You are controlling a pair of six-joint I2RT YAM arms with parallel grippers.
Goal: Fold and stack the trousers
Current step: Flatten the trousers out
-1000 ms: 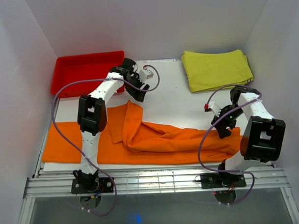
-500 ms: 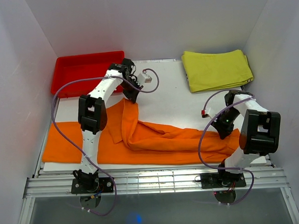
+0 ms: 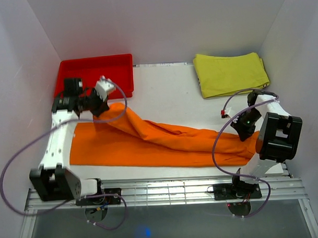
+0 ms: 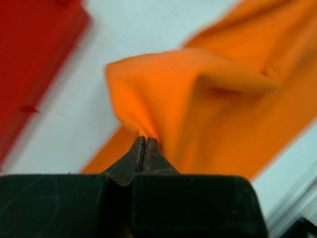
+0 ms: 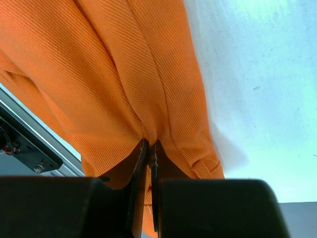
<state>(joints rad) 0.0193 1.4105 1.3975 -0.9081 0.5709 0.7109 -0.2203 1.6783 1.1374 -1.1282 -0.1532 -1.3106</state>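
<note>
On your left, just in front of the red tray, your left gripper is pinched shut on a fold of the trousers. It holds that end up off the table in a peak, probably so the leg can be drawn straight or carried over for a fold. The trousers lie across the near half of the table from this gripper to the right arm, one leg flat and the other rumpled over it. At the right end, your right gripper is also clamped closed on the cloth, likely to anchor it so the fabric pulls taut between the two grips. The yellow-green cloth sits folded at the far right, well apart, perhaps where the stack goes. The right arm hides the trousers' right end and the left wrist view is blurred, so you cannot tell whether either jaw holds waistband or hem.
</note>
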